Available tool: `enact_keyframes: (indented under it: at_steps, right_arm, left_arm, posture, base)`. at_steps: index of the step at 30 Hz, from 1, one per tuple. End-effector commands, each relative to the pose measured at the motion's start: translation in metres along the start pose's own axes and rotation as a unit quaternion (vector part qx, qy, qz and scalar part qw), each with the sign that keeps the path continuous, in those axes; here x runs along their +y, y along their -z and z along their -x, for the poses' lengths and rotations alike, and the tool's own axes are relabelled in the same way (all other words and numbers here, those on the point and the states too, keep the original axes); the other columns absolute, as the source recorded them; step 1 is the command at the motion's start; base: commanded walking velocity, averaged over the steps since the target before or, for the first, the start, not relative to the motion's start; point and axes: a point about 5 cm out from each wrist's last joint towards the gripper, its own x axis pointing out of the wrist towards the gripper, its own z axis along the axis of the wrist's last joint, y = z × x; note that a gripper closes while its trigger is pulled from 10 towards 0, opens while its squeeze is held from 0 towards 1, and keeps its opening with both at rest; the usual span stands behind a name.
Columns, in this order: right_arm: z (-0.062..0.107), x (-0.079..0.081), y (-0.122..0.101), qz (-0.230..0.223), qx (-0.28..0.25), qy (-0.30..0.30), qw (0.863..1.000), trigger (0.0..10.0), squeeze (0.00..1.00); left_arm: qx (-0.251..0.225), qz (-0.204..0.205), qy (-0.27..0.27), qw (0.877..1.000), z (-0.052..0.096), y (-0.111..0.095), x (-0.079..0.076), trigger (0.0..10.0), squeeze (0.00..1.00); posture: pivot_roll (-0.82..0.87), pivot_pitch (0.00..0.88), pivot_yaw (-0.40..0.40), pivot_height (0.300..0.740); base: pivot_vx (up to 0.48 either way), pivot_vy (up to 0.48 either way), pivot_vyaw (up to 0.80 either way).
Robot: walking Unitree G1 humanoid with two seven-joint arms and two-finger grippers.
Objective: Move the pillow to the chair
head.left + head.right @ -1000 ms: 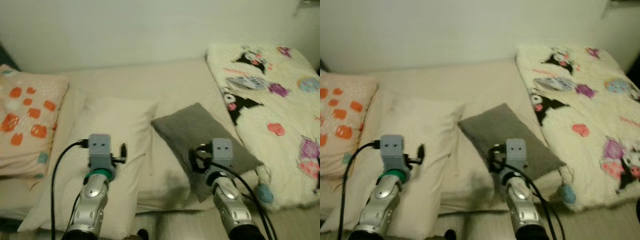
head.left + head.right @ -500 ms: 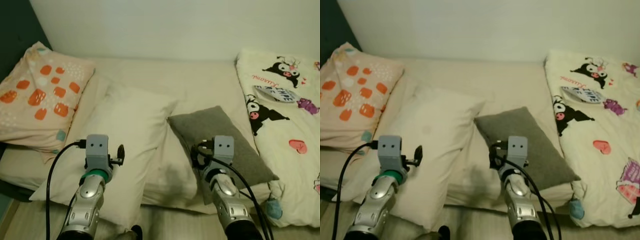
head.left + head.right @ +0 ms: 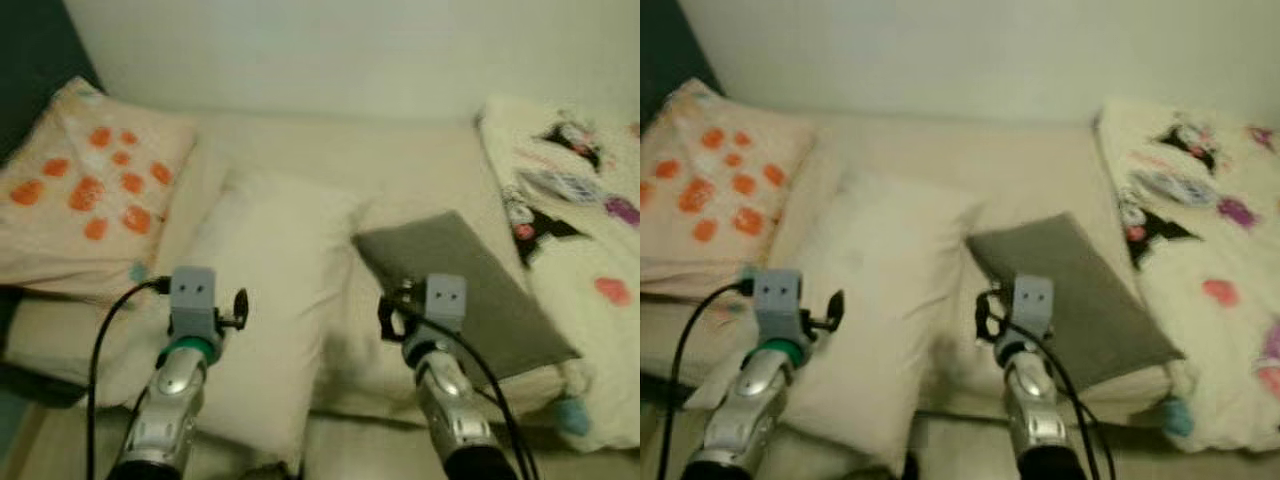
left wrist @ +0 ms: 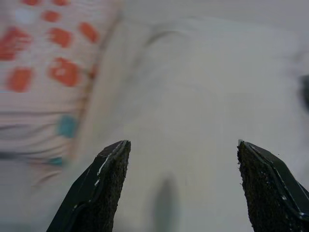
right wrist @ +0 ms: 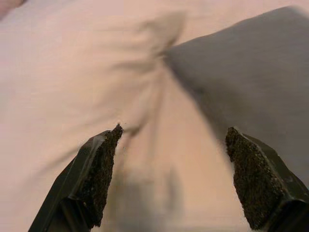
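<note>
Camera tilted down; white pillow (image 3: 270, 300) under spread left hand (image 4: 181, 188).

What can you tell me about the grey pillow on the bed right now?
The grey pillow is a flat, rectangular cushion in plain dark grey fabric that looks matte and soft. It lies at an angle on the cream bedding, between the big white pillow and the cartoon-print blanket; its far right edge seems to meet that blanket. Nothing grips it: the right gripper hovers open beside its left corner. The image is somewhat blurred, so finer texture cannot be made out.
</note>
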Motion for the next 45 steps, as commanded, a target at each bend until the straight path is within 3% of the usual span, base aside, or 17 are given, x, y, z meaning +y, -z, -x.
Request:
enact_keyframes:
  at_steps: [1,25,28,40,45]
  right_arm:
    - [0.003,-0.004,0.007,-0.003,0.014,0.009,1.0,10.0,0.0]
    - [0.002,0.001,0.009,-0.016,0.02,0.018,1.0,10.0,0.0]
    - [0.002,0.0,0.009,-0.019,0.019,0.022,0.999,10.0,0.0]
    - [0.002,-0.001,0.01,-0.022,0.019,0.028,0.999,10.0,0.0]
    - [0.003,0.001,0.011,-0.023,0.02,0.028,0.999,10.0,0.0]
  left_arm:
    - [0.015,0.0,0.0,1.0,0.003,0.007,0.0,10.0,0.0]
    - [0.016,-0.002,0.007,1.0,-0.006,-0.005,0.005,10.0,0.0]
    - [0.015,0.01,0.03,0.999,-0.006,-0.007,0.003,10.0,0.0]
    - [0.039,0.004,0.03,0.999,-0.005,-0.001,0.006,10.0,0.0]
    - [0.052,-0.01,0.03,0.998,-0.005,0.002,0.008,10.0,0.0]
  posture:
    - [0.11,0.046,0.072,0.74]
    - [0.13,0.079,0.131,0.74]
    - [0.13,0.076,0.137,0.74]
    - [0.13,0.084,0.146,0.74]
    - [0.13,0.087,0.148,0.74]
  base:
    - [0.0,0.398,0.0]
    - [0.0,0.393,0.0]
    - [0.0,-0.153,0.0]
    - [0.0,-0.465,0.0]
    - [0.0,0.0,0.0]
